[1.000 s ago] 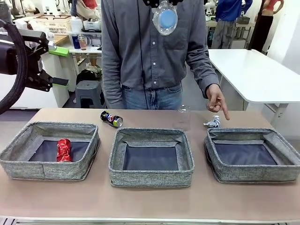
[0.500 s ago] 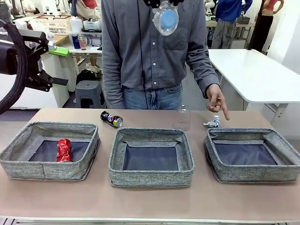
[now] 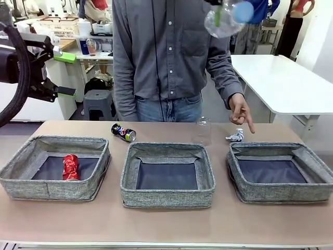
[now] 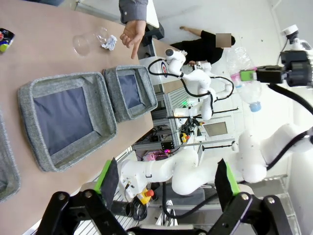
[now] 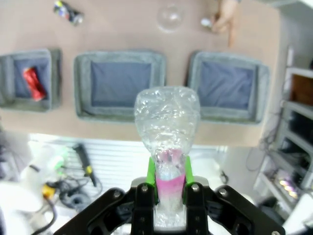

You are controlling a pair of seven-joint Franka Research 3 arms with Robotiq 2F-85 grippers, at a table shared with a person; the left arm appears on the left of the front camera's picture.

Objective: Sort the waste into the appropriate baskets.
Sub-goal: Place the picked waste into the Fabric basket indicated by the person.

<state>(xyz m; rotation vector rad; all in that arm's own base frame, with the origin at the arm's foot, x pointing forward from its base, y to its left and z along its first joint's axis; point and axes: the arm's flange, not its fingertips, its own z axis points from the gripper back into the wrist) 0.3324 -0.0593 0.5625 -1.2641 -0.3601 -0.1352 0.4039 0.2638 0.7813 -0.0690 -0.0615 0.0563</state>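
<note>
My right gripper [image 5: 168,172] is shut on the middle of the clear plastic bottle [image 5: 167,120], high over the table; that bottle [image 3: 222,20] hangs tilted at the top of the front view. My left gripper [image 3: 65,74] is open and empty, high at the left. Three grey baskets stand in a row: left [image 3: 52,190], middle [image 3: 166,199], right [image 3: 281,196]. The crushed red can [image 3: 70,166] lies in the left one. Behind the baskets, on the table, are the dark blue soda can [image 3: 123,132], the clear cup [image 3: 203,130] and the crumpled wrapper [image 3: 235,137].
A person stands at the far side; one hand [image 3: 240,112] points a finger down near the wrapper. The middle and right baskets show bare dark bottoms. A strip of bare table runs in front of the baskets. A white table [image 3: 283,83] stands behind at the right.
The bottle has swung from top centre toward the right and tilted, its blue cap now pointing right. The left arm, the person's hand and the litter have stayed put.
</note>
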